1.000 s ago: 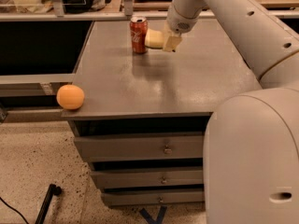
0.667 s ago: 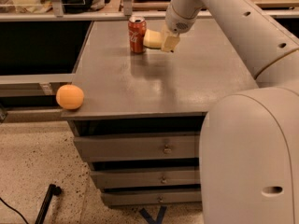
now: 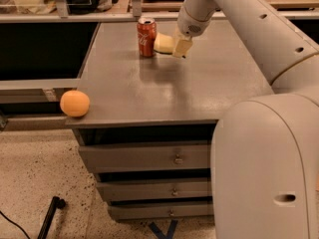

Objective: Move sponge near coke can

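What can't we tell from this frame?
Camera view:
- Right end of the sponge: covered by the claw, at the table's far side right of the can.
- Sponge touching the can or not: gap too small to tell.
- Sponge resting on the table or lifted: its underside is out of sight.
- Robot body: cut off by right and bottom edges.

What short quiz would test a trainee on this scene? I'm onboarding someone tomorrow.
1. True or false: the orange lies by the table's near left corner, apart from the coke can.
2. In the picture, the sponge lies on which side of the can: A left, B right?
3. Fill in: the claw, over the table's far end, is at the ___.
Key: 1 true; 2 B; 3 sponge.
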Motion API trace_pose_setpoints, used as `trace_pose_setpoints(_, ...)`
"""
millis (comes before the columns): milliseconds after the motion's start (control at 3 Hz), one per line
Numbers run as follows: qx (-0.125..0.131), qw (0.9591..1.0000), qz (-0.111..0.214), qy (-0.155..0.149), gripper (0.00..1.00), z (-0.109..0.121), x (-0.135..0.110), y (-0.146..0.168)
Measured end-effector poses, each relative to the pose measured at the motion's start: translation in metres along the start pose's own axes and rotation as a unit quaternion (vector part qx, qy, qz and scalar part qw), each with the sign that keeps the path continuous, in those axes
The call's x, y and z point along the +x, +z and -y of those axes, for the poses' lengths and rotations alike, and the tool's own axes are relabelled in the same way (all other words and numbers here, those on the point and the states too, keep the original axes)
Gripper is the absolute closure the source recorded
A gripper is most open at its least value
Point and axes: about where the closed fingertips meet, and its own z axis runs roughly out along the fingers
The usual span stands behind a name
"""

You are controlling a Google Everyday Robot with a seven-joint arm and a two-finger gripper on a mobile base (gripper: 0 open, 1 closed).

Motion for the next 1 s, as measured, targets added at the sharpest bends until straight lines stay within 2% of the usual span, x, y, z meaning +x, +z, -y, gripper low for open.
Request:
trace_pose_setpoints(333,-0.003,1.0,0.0,0.0,0.14,-0.0009,-0.0005,0.004)
trace_pose_setpoints(667,-0.005,1.0,0.0,-0.001,0.0,-0.0018,-0.0011,0.0079)
trace_pose_setpoints(1000,-0.005,1.0,0.0,-0.001,0.0,-0.0019,-0.0011,0.008)
